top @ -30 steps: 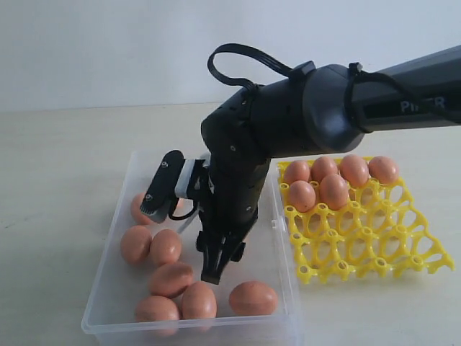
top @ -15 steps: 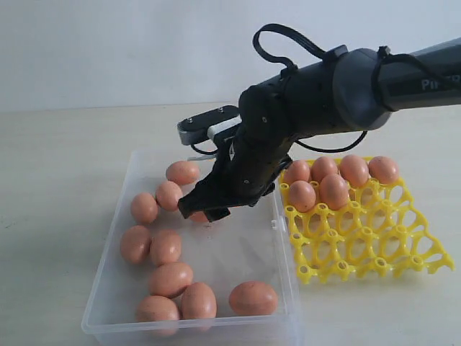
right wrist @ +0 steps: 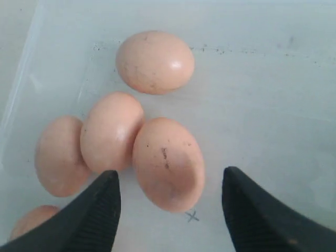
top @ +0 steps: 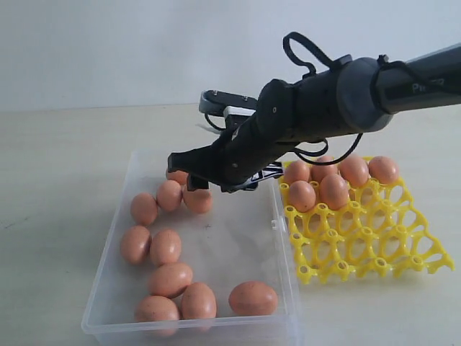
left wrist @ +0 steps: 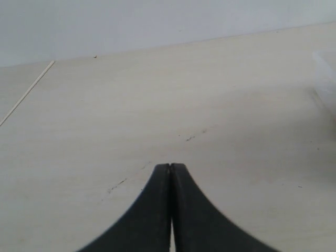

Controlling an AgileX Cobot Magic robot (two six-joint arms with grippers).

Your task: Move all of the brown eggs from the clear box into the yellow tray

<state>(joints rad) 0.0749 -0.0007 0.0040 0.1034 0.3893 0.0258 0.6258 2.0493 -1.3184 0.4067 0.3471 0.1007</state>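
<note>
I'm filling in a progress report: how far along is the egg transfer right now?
Done: six eggs sit in the yellow tray. In hand: nothing is held; the right gripper hovers open over a cluster of eggs in the clear box. Left to do: about ten eggs in that box. The left gripper is shut over the table.

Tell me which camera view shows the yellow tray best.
The exterior view: nearly the whole tray is visible, holding six eggs. Neither wrist view shows it: left sees table, right sees the box.
</note>
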